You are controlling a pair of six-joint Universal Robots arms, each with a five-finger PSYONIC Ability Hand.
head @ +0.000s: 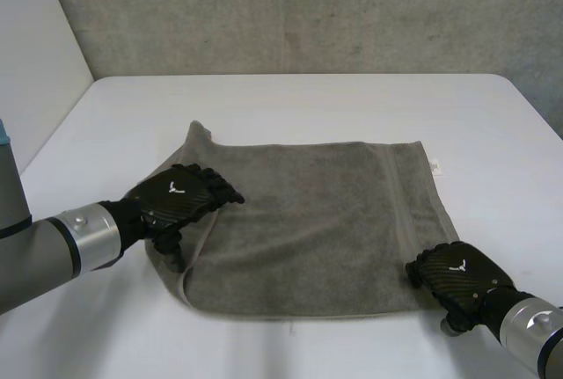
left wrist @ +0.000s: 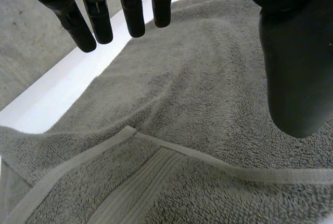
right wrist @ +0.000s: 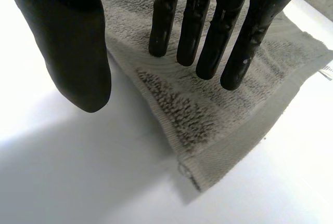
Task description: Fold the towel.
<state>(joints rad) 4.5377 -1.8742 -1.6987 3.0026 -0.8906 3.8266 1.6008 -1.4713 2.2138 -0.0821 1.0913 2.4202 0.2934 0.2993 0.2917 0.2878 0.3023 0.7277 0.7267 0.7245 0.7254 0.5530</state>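
1. Grey terry cloth is lying spread on the white table [head: 308, 102]: the towel [head: 325, 221] is resting flat on our side of it, its long axis running from our left to our right, its left end rumpled and partly turned over on itself.
2. We are holding our left hand [head: 180, 196] over that rumpled end, fingers [left wrist: 132, 11] straight and pointing across the cloth toward its middle, thumb [left wrist: 296, 68] standing apart. Nothing is being pinched, and a turned-over hem [left wrist: 156, 143] is lying under the palm.
3. We are holding our right hand [head: 457, 275] at the towel's near right corner [right wrist: 200, 174], fingers straight above the banded edge and thumb out over bare table, gripping nothing. We cannot tell whether the fingertips are touching the pile.
4. Each hand is sitting at its own end of the long axis, with the towel stretching between them. The right hand is nearer the near right corner and the left hand is nearer the left edge.
5. We are judging that the fold is not yet begun. The coming move is turning on each hand closing over the cloth directly beneath it before anything is carried along or across that axis. The bunched left end is looking likely to spoil a square fold unless it is smoothed first.
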